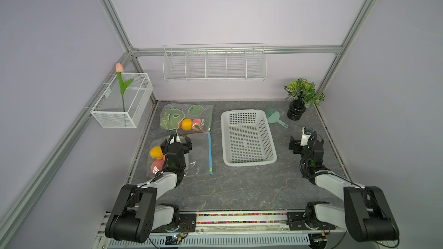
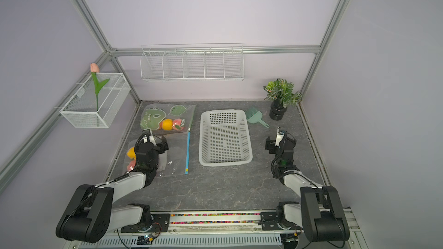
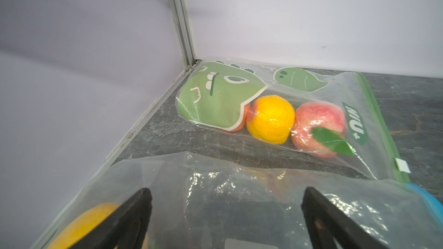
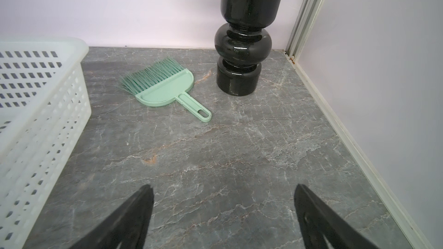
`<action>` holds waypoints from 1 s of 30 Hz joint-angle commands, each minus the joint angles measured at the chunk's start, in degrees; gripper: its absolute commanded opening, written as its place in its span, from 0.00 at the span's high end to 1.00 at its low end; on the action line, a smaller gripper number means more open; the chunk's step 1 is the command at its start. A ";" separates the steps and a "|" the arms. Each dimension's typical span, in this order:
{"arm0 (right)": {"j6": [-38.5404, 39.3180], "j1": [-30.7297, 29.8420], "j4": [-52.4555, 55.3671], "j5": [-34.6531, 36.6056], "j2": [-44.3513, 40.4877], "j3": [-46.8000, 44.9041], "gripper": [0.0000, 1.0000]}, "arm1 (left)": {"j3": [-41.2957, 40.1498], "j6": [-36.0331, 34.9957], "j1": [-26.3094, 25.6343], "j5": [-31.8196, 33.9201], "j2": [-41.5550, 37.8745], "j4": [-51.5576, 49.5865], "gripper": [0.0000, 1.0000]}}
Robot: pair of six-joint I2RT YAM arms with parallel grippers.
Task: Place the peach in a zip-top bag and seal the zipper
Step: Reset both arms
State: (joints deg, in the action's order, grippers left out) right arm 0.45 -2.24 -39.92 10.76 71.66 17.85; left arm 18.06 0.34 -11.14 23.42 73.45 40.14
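A clear zip-top bag (image 1: 199,156) (image 2: 176,158) with a blue zipper (image 1: 210,154) lies flat at the left of the table. Inside it, at the end away from the zipper, sit a peach (image 1: 157,165) (image 2: 131,164) and a yellow fruit (image 1: 155,152). My left gripper (image 1: 177,141) (image 3: 225,195) hovers open over this bag (image 3: 239,200), with nothing between its fingers. Behind it lies a second, dinosaur-printed bag (image 1: 185,116) (image 3: 220,97) holding another peach (image 3: 318,123) and an orange (image 3: 271,118). My right gripper (image 1: 305,143) (image 4: 224,192) stands open over bare table at the right.
An empty white perforated basket (image 1: 248,137) stands mid-table. A mint hand brush (image 1: 273,116) (image 4: 165,89) and a black vase (image 1: 296,111) (image 4: 242,44) with a plant are at the back right. A wire shelf (image 1: 214,64) and a mesh basket (image 1: 122,106) hang on the walls.
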 commanded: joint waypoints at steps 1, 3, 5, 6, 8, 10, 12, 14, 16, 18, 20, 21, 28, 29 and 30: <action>0.75 0.68 -8.54 -2.78 1.85 -2.09 0.06 | -0.29 -2.54 1.30 -3.84 1.87 6.32 0.00; 1.04 1.00 -10.57 -3.12 3.21 -2.37 0.06 | -1.07 -2.43 2.52 -5.46 3.85 9.70 0.01; 1.05 1.20 -11.65 -3.23 4.44 -2.38 0.06 | -1.39 -2.49 2.96 -6.01 5.56 12.48 0.00; 1.00 1.34 -12.63 -3.15 5.39 -2.40 0.06 | -0.85 -2.49 3.05 -6.05 6.13 12.01 0.00; 0.87 1.57 -14.43 -2.95 7.61 -2.25 0.07 | 0.11 -2.62 3.00 -6.23 7.19 11.17 0.00; 0.70 1.63 -16.45 -2.94 10.40 -1.99 0.07 | 0.55 -2.61 3.05 -6.30 8.62 11.39 0.00; 0.69 1.71 -19.04 -2.97 13.84 -1.80 0.07 | 0.57 -2.77 3.11 -6.29 10.21 12.59 0.00; 0.69 1.67 -22.10 -2.34 16.58 -1.80 0.08 | 0.57 -3.14 3.14 -6.69 12.12 14.19 0.00; 0.36 1.77 -18.51 -2.26 15.62 -0.61 0.09 | 0.81 -3.46 3.14 -6.69 13.47 15.51 0.00; 0.57 1.76 -16.63 -2.77 15.93 0.46 0.11 | 1.66 -2.70 3.14 -6.08 12.81 12.73 0.00; 0.49 1.80 -15.58 -2.57 15.96 1.19 0.11 | 2.46 -2.41 3.36 -5.97 13.10 11.87 0.00; 0.35 1.72 -14.01 -2.39 15.69 1.59 0.11 | 2.97 -2.14 3.56 -6.09 12.99 10.73 0.00; -0.07 1.74 -12.15 -0.65 16.07 2.89 0.11 | 6.33 1.13 6.20 -6.69 13.34 4.61 0.00; -0.07 1.74 -11.86 -0.71 15.92 2.99 0.11 | 6.33 1.11 6.17 -6.72 13.38 4.55 0.00; -0.04 1.79 -11.87 -0.71 16.00 2.98 0.11 | 6.32 1.10 6.21 -6.69 13.38 4.58 0.00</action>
State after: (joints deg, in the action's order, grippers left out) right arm 1.08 -0.78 -51.77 9.37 87.88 20.27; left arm 23.42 0.62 -5.23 17.52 86.37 46.92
